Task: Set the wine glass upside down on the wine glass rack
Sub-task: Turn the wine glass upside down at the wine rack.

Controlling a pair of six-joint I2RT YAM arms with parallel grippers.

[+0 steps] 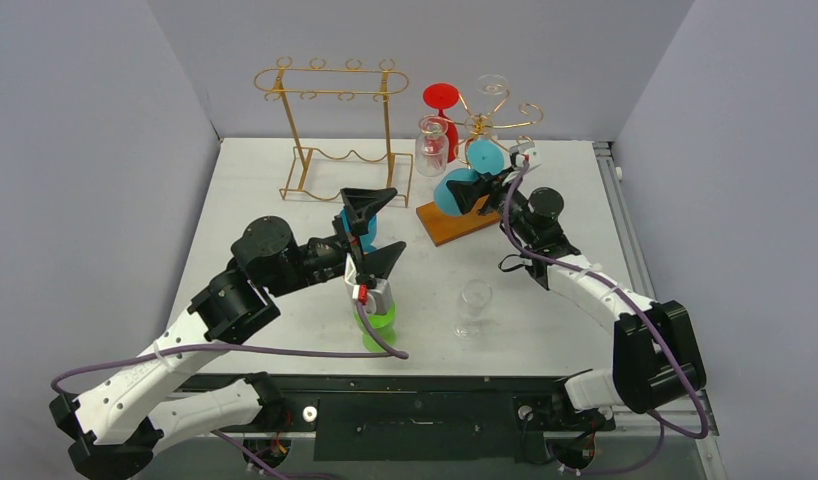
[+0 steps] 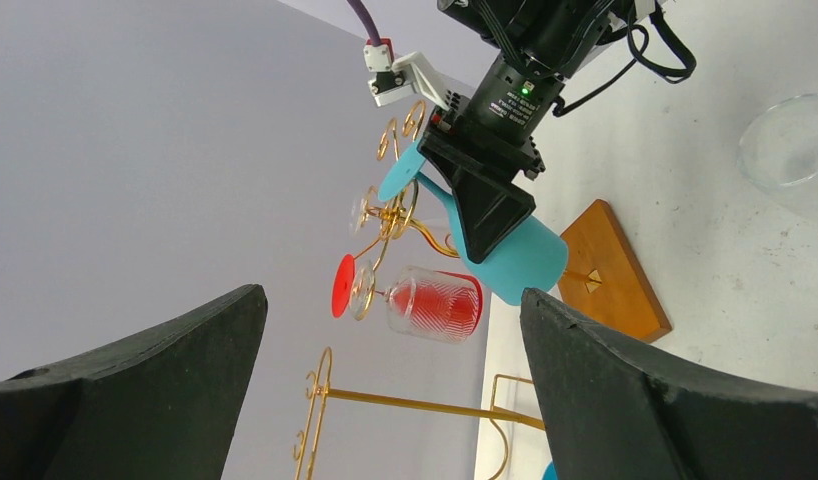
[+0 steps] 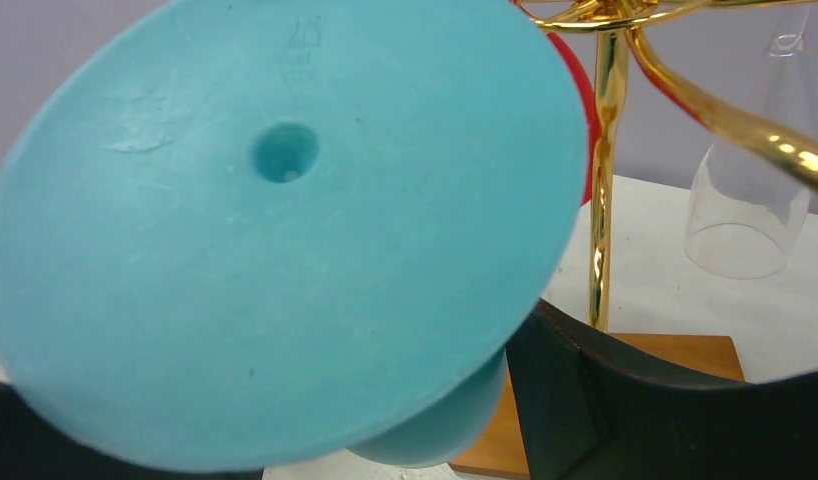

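Note:
My right gripper is shut on the bowl of a blue wine glass. I hold it tilted, foot uppermost, close beside the gold tree-shaped wine glass rack on its wooden base. In the right wrist view the glass's foot fills the frame, with the rack's stem just behind it. The left wrist view shows that gripper around the blue bowl. My left gripper stands open and holds nothing, above a green glass.
A red glass and a clear patterned glass hang on the tree rack. A clear glass stands upright at the front of the table. A tall gold frame rack stands at the back left. Another blue glass sits behind my left gripper.

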